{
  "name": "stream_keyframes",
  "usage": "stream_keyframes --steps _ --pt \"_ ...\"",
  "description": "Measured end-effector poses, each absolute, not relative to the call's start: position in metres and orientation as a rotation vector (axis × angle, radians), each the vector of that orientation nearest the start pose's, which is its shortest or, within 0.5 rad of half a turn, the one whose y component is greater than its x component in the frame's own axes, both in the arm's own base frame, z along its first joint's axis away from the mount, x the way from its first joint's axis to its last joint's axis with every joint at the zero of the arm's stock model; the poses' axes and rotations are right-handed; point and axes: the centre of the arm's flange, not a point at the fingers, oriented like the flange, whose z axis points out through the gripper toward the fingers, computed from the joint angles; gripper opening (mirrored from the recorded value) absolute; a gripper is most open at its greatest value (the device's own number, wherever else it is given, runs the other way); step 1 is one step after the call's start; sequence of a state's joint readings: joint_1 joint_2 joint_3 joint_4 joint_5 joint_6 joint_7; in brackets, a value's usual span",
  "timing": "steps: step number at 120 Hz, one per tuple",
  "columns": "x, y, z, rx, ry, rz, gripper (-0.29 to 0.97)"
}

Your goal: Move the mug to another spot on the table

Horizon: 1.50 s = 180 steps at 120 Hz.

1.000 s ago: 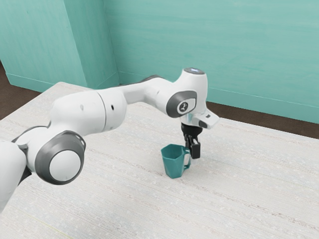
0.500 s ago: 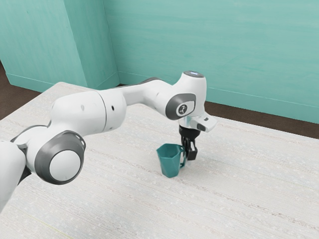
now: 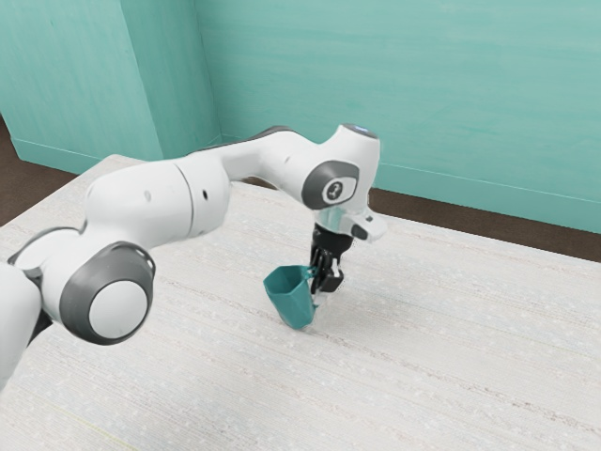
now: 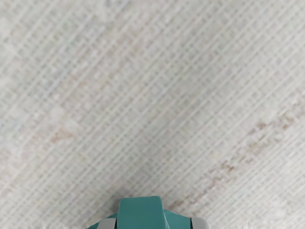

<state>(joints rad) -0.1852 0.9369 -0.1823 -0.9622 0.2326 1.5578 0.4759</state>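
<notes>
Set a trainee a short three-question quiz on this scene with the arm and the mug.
1. True or false: the mug stands upright on the table.
2. Pick one: the gripper is A) open high above the mug, B) shut on the mug at its side toward the exterior view's right, C) resting on the table far from the mug.
3. In one word: what colour is the wall behind the table?
Key: 1 false, the mug is tilted. 2 B. 3 teal.
</notes>
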Motion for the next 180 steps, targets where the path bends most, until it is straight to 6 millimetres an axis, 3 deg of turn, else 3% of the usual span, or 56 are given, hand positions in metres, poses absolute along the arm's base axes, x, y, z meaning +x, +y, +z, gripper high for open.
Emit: stream_keyframes --steps 34,55,89,110,124,133,140,152,180 --pt "0.721 -0.135 0.285 -2.741 1.047 0.635 0.02" --pt "0.727 -0.091 0.28 -2.752 0.948 0.673 0.04" --pt "0.728 -0.046 0.251 -2.784 0.868 0.745 0.0" --pt "0.728 -0.05 0.25 -2.799 0.878 0.74 0.33" --pt "0.73 -0.06 0.258 -2.822 0.9 0.696 0.48" --pt "0.733 -0.065 0.274 -2.84 0.912 0.638 0.54" --pt "0.734 -0.068 0.299 -2.854 0.917 0.576 0.57" --pt "0.718 -0.08 0.362 -2.861 0.944 0.476 0.61" --pt "0.652 -0.109 0.515 -2.814 0.999 0.187 0.66"
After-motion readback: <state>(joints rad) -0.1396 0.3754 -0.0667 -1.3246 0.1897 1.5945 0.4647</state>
